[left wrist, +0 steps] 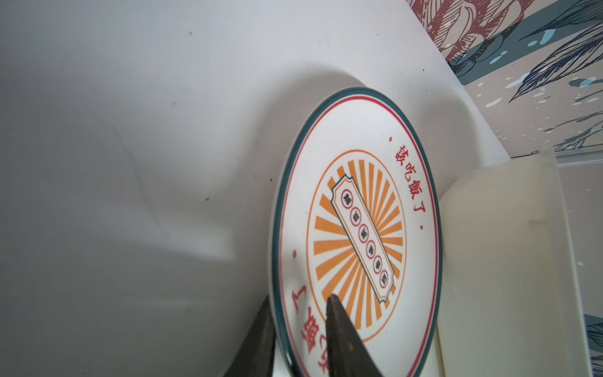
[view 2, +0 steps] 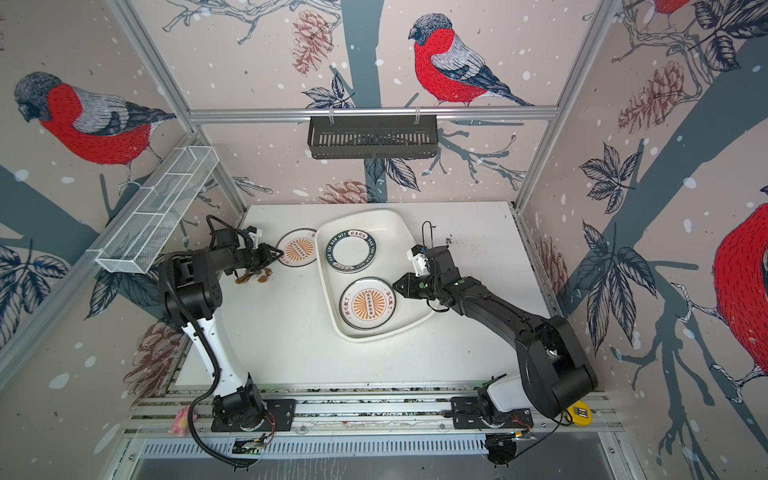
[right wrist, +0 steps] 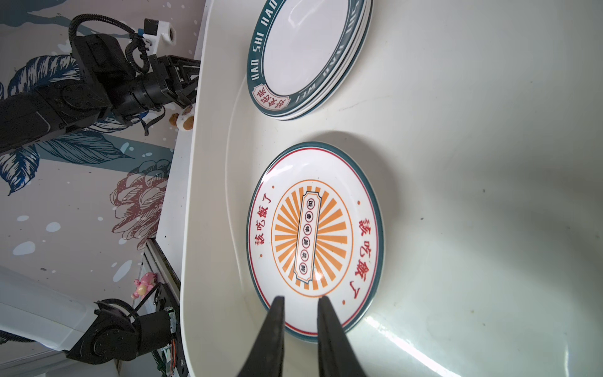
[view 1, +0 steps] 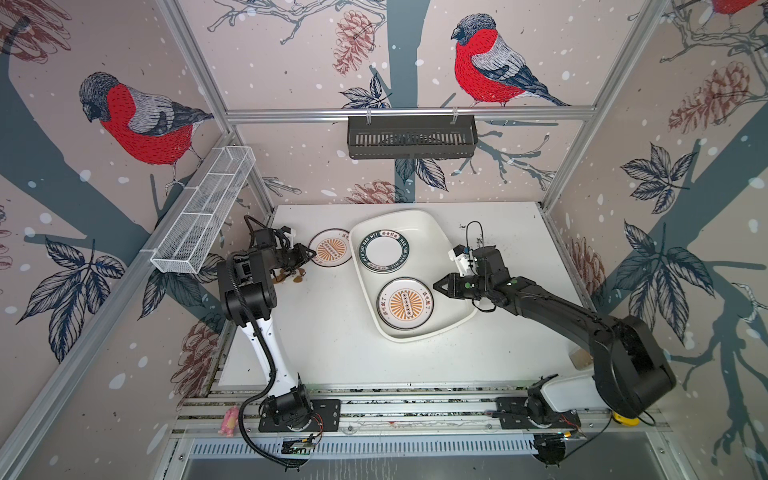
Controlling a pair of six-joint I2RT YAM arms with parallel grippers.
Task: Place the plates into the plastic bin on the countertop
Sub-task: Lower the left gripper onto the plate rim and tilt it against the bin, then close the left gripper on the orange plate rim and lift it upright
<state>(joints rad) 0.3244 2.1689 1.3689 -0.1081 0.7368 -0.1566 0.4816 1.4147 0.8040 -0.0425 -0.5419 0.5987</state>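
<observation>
Two black tapered fingers (left wrist: 342, 333) of the left gripper (left wrist: 300, 298) fill the near edge of the left wrist view. They are closing over the rim of one round glazed plate (left wrist: 359, 212), one finger on its face and the other under its edge. This plate is white with a dark green edge, a thin red ring and an orange sunburst centre. It sits outside the plastic bin (left wrist: 505, 261), on the smooth white countertop (left wrist: 130, 130) just beside the bin's outer wall; whether they touch I cannot tell.

The bin, one shallow off-white tub with rounded corners, holds two piles. The lettered stack (right wrist: 303, 42) shows three dark green rims. The sunburst pile (right wrist: 313, 235) shows one face, with a second rim peeking out beneath. The right gripper (right wrist: 301, 298) hovers over this pile's near edge, its two fingers a narrow gap apart, gripping nothing.

In both top views one black slotted rack (view 1: 410, 137) hangs on the back wall and one white wire-mesh basket (view 1: 203, 212) on the left wall. A few small brown bits (view 1: 291, 274) lie on the countertop near the left gripper.
</observation>
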